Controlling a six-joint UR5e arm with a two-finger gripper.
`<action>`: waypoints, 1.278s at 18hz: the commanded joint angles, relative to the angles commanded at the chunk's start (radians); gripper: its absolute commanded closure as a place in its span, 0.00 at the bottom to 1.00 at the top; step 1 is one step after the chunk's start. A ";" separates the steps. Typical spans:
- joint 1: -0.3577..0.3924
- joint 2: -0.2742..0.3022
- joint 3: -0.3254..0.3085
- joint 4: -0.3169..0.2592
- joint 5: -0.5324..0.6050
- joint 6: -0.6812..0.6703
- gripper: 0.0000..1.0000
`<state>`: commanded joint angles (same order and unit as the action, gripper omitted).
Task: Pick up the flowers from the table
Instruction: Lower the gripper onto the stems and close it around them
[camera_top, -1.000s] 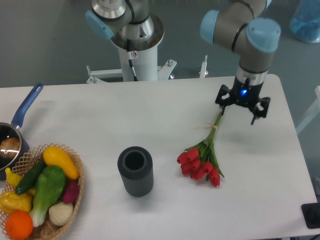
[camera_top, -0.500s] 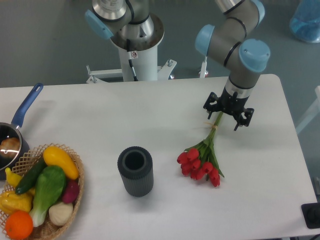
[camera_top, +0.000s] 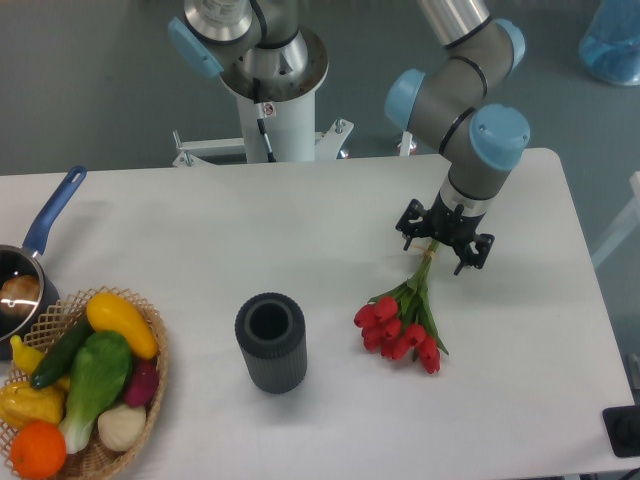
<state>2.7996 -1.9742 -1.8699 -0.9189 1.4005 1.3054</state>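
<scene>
On your worktop (camera_top: 200, 240), the flowers (camera_top: 405, 322) lie right of centre, heads toward the front and stems running back under the claw (camera_top: 443, 239), which sits directly above the stem ends. The cylinder (camera_top: 270, 342) stands to the left of the flowers, apart from them. At the front left corner you find the basket (camera_top: 150, 385) with vegetables (camera_top: 85, 385) in it, and the pan (camera_top: 25, 280) just behind it.

One bunch of red tulips with green stems and leaves (camera_top: 404, 325) lies right of centre on one white rectangular table top (camera_top: 200, 230). One dark ribbed cylindrical cup (camera_top: 270, 343) stands at centre. One wicker basket (camera_top: 152, 352) of coloured vegetables and one blue-handled saucepan (camera_top: 35, 262) sit at the left
</scene>
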 joint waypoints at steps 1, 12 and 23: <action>-0.003 -0.009 0.002 0.002 0.000 0.002 0.00; -0.017 -0.028 -0.002 0.037 0.003 -0.003 0.37; -0.018 -0.018 0.002 0.035 0.009 -0.008 0.64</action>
<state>2.7811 -1.9926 -1.8684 -0.8836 1.4097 1.2977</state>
